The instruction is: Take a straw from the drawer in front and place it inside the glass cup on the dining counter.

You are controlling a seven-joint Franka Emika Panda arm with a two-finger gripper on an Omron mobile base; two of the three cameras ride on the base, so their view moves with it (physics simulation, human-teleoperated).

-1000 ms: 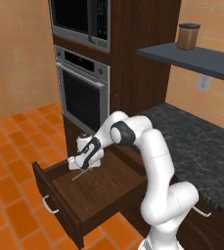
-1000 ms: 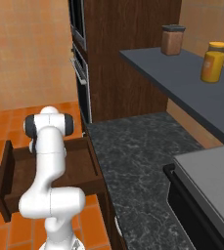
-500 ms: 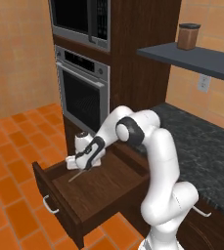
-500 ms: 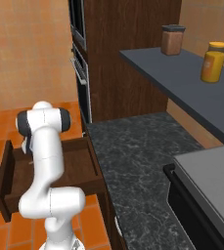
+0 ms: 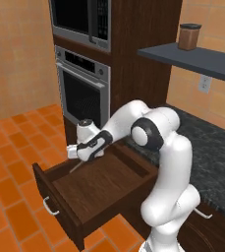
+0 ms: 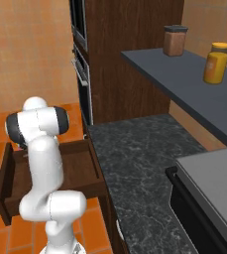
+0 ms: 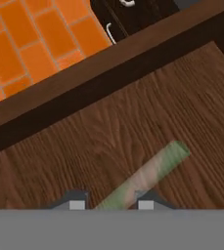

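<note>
The dark-brown drawer stands pulled out, its front and silver handle toward the tiled floor. My gripper hangs over the drawer's back left part, shut on the straw, a thin pale stick slanting down and left from the fingers. Seen from the hand, the straw runs from between the fingertips of the gripper out over the wooden drawer floor, clear of it. From the right base camera the drawer sits behind my arm. The glass cup and the dining counter are out of view.
A steel-fronted oven with a microwave above it rises just behind the drawer. Dark speckled granite worktop lies to the right, with a stove at its near end. A shelf above carries a brown canister and a yellow jar.
My arm has swung a little to the left above the drawer, the elbow drawing back, and the gripper has stayed shut on the straw.
</note>
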